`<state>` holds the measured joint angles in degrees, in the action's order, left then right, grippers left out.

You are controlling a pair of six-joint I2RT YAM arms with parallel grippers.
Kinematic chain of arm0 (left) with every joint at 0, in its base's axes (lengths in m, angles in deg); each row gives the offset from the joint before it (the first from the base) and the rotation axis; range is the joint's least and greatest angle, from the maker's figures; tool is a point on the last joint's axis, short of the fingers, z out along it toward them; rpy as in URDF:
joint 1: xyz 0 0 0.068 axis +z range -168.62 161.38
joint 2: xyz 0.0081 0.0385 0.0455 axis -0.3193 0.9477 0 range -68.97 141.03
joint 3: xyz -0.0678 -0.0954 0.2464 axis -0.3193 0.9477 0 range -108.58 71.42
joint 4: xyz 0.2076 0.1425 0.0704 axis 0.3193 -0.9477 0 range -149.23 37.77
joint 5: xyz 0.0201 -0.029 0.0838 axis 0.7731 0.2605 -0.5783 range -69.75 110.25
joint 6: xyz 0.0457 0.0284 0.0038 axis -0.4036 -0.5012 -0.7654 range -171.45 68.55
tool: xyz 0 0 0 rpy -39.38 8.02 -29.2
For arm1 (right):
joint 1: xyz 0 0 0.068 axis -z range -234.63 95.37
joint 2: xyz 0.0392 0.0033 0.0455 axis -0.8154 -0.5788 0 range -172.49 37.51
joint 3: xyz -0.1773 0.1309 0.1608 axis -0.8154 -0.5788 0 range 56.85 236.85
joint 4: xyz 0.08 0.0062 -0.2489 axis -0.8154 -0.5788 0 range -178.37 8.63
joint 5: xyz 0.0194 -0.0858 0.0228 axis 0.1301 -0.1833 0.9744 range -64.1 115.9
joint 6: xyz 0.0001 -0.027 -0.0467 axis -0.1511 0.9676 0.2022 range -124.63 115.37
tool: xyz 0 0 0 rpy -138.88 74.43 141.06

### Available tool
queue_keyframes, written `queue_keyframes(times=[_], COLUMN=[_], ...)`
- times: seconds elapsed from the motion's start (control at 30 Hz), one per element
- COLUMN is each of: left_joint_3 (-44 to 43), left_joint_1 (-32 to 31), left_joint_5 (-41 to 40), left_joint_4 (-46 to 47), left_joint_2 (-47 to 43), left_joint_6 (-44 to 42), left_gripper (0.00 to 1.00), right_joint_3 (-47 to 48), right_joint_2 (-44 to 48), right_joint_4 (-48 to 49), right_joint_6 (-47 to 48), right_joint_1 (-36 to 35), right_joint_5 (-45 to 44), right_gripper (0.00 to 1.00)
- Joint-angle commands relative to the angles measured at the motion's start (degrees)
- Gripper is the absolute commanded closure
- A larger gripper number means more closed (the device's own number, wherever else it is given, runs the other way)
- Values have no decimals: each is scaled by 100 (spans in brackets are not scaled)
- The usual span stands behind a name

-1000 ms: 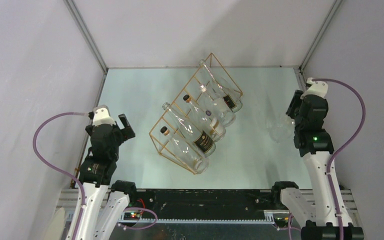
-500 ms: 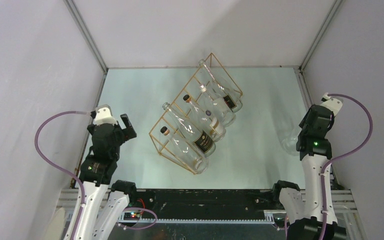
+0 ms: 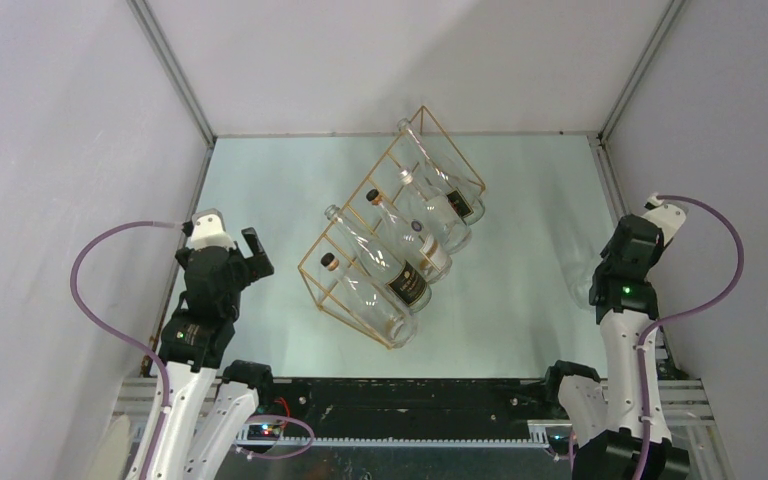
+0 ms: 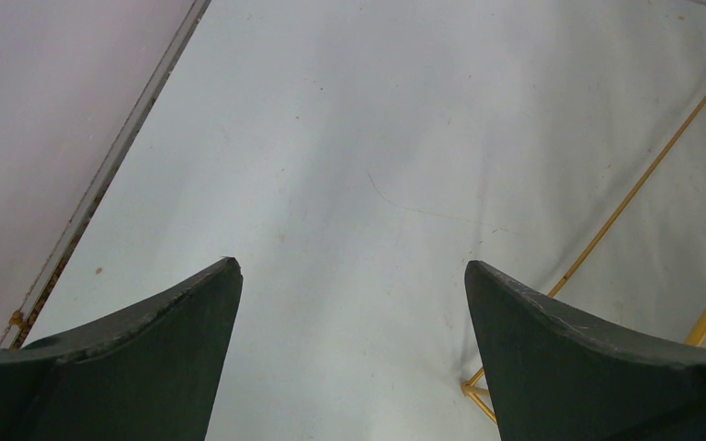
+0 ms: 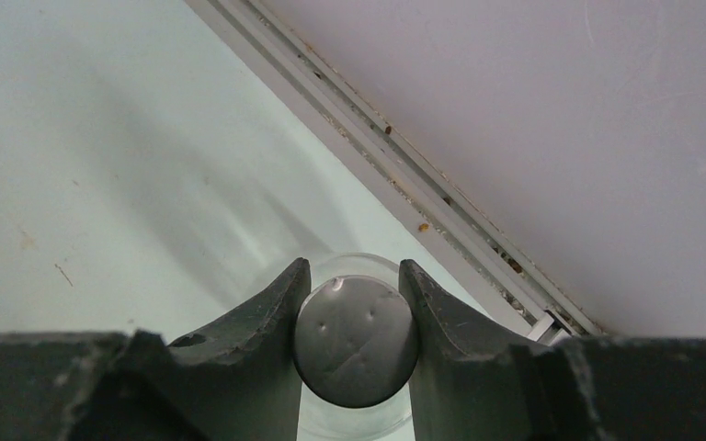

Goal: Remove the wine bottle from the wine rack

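Top external: grey walls [image 3: 390, 60] enclose table [image 3: 520, 200], wine rack [image 3: 362, 188].

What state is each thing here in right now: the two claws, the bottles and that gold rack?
left gripper, open, empty.
right gripper, shut on the wine bottle's cap.
wine bottle, held by its top, off the rack.
wine rack, partly filled.
racked bottles, lying slanted in the rack's cells.

the wine bottle [image 5: 356, 342] shows its capped top between the right fingers [image 5: 271, 331], clear glass body beyond
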<state>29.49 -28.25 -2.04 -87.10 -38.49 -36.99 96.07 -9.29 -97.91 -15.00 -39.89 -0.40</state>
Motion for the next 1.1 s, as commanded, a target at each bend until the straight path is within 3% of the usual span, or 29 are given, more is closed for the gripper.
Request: queue_keyframes(times=[0.0,0.1,0.2,0.27,0.3,0.63,0.8,0.93,1.07], left_joint_3=[54,53,54,54,54,54,45,49,54], left_joint_1=[-39,-39,-40,-47,-48,-57,-57,-53,-57], left_joint_5=[-59,-66,-79,-74,-72,-83,-125,-132,-128], left_joint_4=[145,139,146,142,146,144,125,132,145], left_joint_2=[19,12,6,8,10,-1,-7,-28,-49], left_joint_6=[-119,-119,-119,-119,-119,-126,-127,-127,-127], left_gripper=[2,2,2,2,2,2,2,2,2], right_joint_3=[174,173,173,178,189,1070,1828,2392,2932], right_joint_2=[100,116,174,231,279,578,547,447,177], right_joint_4=[886,848,849,851,833,263,-129,-358,-625], right_joint_6=[-107,-123,-77,-61,-57,172,338,478,670], right_joint_1=[20,20,20,28,28,9,-190,-674,-1661], right_joint_5=[-313,-306,-306,-286,-278,150,464,515,515], right_gripper=[66,43,31,15,13,1,0,0,0])
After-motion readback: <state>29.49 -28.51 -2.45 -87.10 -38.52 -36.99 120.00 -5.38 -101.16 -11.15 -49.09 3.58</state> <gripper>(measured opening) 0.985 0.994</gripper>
